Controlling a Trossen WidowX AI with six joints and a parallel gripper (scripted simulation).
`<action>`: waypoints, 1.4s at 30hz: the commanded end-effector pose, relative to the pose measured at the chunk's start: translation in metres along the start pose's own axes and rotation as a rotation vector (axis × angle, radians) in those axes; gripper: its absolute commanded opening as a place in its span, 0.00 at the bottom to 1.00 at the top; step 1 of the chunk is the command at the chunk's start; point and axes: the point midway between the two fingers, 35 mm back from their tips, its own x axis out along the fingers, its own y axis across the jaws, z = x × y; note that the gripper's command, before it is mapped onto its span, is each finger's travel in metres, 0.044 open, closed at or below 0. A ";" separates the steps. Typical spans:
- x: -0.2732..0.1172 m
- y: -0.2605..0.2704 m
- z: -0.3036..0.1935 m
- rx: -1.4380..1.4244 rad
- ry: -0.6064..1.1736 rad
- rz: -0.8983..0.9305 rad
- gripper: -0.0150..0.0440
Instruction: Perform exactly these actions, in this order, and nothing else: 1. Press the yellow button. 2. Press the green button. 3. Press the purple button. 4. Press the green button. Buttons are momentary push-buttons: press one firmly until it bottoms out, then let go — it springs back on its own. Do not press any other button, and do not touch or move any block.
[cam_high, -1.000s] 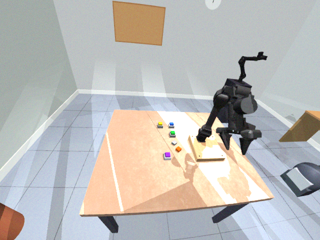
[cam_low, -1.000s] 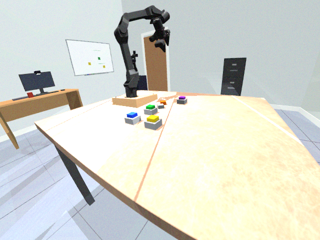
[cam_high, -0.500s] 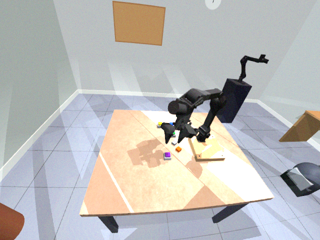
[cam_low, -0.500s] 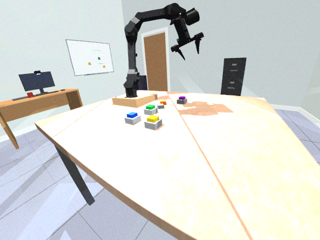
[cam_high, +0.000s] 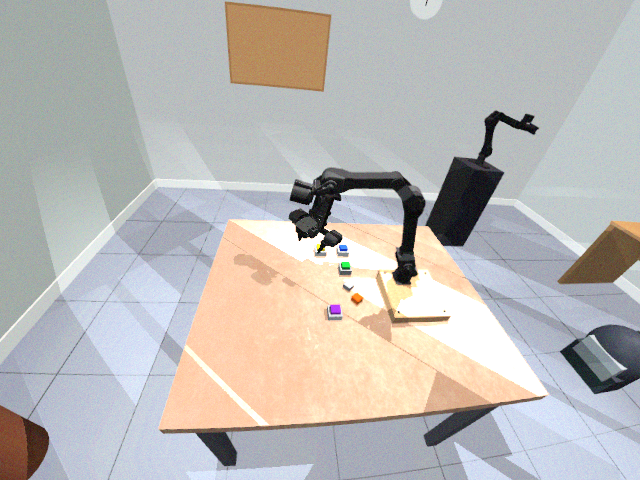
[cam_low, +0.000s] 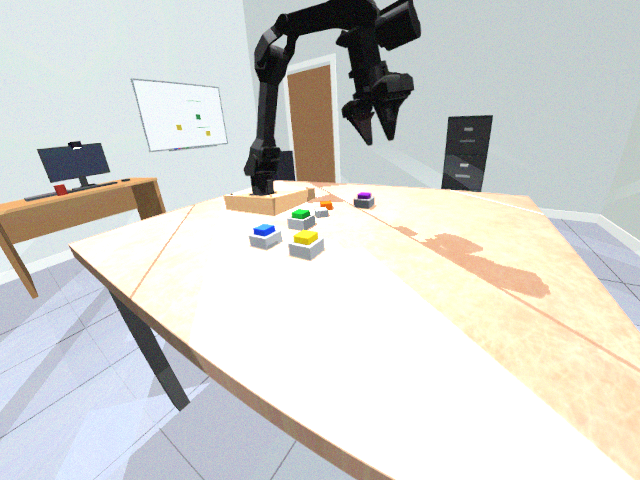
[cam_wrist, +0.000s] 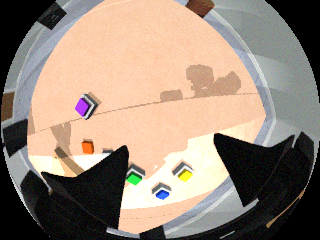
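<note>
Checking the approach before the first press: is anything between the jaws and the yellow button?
Nothing visible. The open, empty gripper hangs high above the yellow button; the blue button and green button sit beside it, not over it.

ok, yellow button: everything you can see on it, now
The yellow button has a flat, square yellow cap on a pale grey base, sitting upright on the table. The cap looks raised, not pressed. The blue button stands beside it, the green button behind. The open gripper hangs well above; nothing touches it.
</note>
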 end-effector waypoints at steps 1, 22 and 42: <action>0.016 -0.032 -0.062 0.299 0.075 0.016 0.93; 0.099 -0.053 -0.197 0.850 0.189 0.047 0.62; 0.102 -0.053 -0.197 0.850 0.189 0.047 0.29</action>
